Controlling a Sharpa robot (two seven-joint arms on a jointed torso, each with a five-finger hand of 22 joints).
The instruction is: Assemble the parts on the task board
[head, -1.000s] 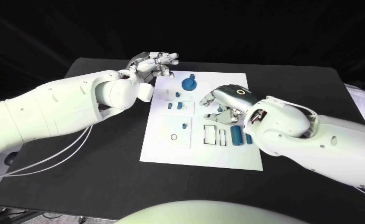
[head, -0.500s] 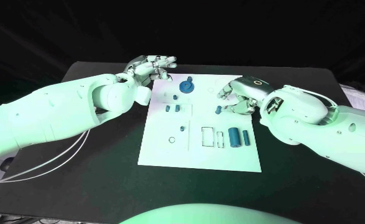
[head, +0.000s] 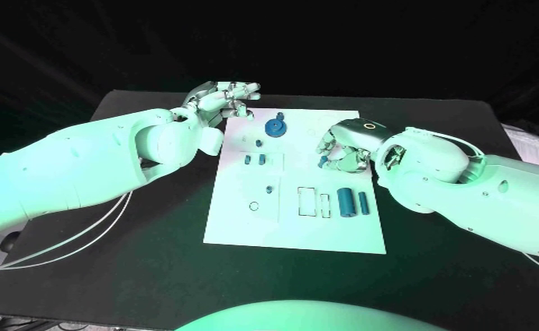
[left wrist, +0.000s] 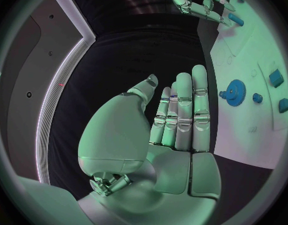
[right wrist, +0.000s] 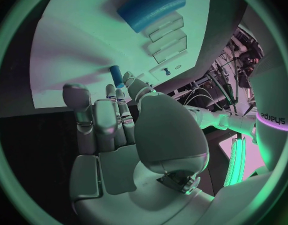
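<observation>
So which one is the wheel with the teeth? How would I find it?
Start at the white task board in the middle of the black table. Go to its far end, near the left hand. There lies the blue gear, round with little teeth around its edge, while the other blue parts nearby are small plain pegs and blocks.

Black table [head: 135,245] carries the white task board [head: 253,226], apparently lying flat.
</observation>
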